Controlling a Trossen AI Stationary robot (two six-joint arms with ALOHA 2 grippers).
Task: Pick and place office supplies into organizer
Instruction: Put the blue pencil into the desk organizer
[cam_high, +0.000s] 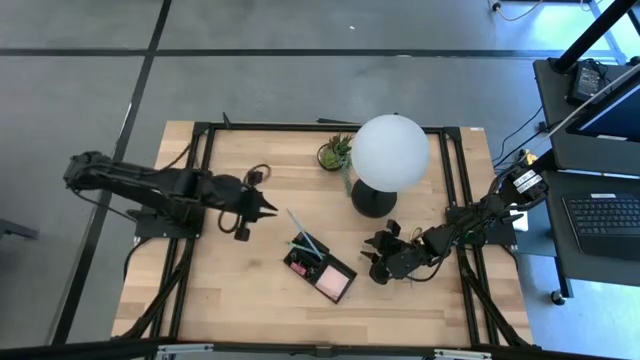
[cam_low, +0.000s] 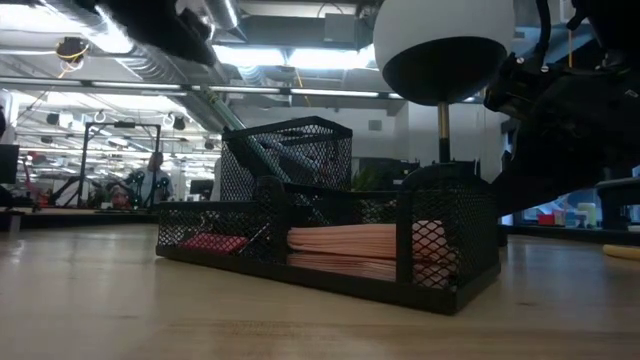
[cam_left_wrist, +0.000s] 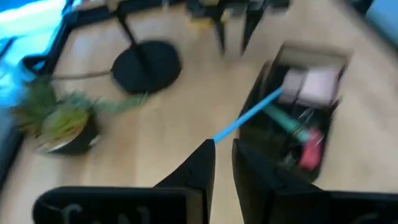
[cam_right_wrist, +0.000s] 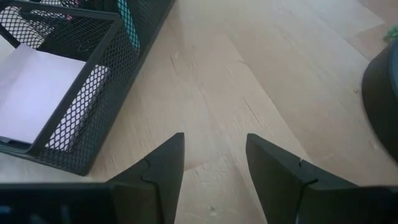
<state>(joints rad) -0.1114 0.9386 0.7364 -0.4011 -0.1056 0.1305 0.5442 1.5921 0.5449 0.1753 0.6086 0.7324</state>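
Note:
The organizer (cam_high: 318, 266), a black mesh tray, sits mid-table with a pink sticky-note pad (cam_high: 337, 284) in its near compartment. Thin blue and green pencils (cam_high: 303, 234) stand slanting out of its tall cup, and a pink item (cam_low: 214, 242) lies in a low compartment. My left gripper (cam_high: 272, 208) hovers to the left of the organizer and points toward it. Its fingers (cam_left_wrist: 202, 171) stand a narrow gap apart with nothing between them. My right gripper (cam_high: 376, 258) hangs open just right of the organizer (cam_right_wrist: 93, 118), low over bare wood.
A white globe lamp (cam_high: 390, 150) on a round black base (cam_high: 372, 202) stands behind the organizer. A small potted plant (cam_high: 335, 152) is at the far side. Bare wood lies along the near edge and to the organizer's left.

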